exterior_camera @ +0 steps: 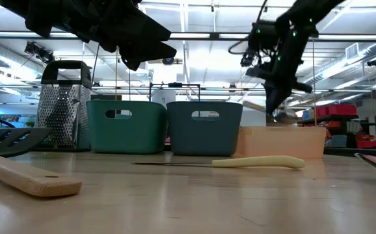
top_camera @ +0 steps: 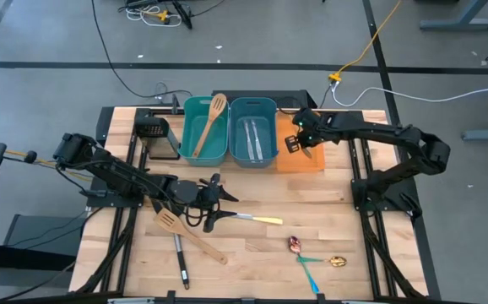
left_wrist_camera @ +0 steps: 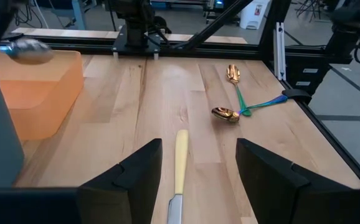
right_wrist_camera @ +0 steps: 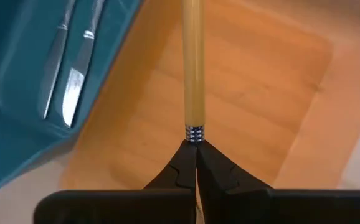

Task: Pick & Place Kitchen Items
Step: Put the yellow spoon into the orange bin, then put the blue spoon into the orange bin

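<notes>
yellow-handled knife (top_camera: 252, 219) lies on the table (top_camera: 337, 228), blade end below left gripper's (left_wrist_camera: 195, 168) spread fingers | step: grasp approach | next: lower, close on handle, carry to bins | right gripper (right_wrist_camera: 195, 163) pinches yellow-handled utensil (right_wrist_camera: 193, 68) over orange bin (top_camera: 311, 160), judged mid-placement

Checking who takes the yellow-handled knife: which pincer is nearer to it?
Left. The left pincer hovers open over the blade end of the yellow-handled knife. The right pincer is far off above the orange bin, shut on a spoon.
</notes>
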Robot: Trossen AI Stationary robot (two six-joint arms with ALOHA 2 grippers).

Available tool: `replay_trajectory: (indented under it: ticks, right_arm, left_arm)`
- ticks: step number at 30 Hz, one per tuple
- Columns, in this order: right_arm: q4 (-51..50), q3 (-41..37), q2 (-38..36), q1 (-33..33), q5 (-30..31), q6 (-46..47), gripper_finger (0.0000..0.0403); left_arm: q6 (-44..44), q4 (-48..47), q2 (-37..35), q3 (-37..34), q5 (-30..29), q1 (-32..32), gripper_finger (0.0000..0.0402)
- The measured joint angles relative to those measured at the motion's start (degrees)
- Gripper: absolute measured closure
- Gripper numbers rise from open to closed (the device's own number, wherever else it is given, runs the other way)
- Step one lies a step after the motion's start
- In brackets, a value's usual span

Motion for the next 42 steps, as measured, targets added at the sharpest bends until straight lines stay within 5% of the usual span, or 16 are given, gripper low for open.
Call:
replay_trajectory:
  ticks: [17,30,42]
  right_arm:
    - [11.7,-12.0,0.0,-7.2,-5.9,0.0,0.0399]
    - [13.6,-12.7,0.0,-7.6,-5.9,-0.6,0.0398]
    - [13.8,-12.7,0.0,-7.6,-4.8,-1.6,0.0351]
  left_arm:
    - [0.5,0.0,0.0,0.0,0.0,0.0,0.0191]
    - [0.5,0.0,0.0,0.0,0.0,0.0,0.0191]
    - [0.5,0.0,0.0,0.0,0.0,0.0,0.0191]
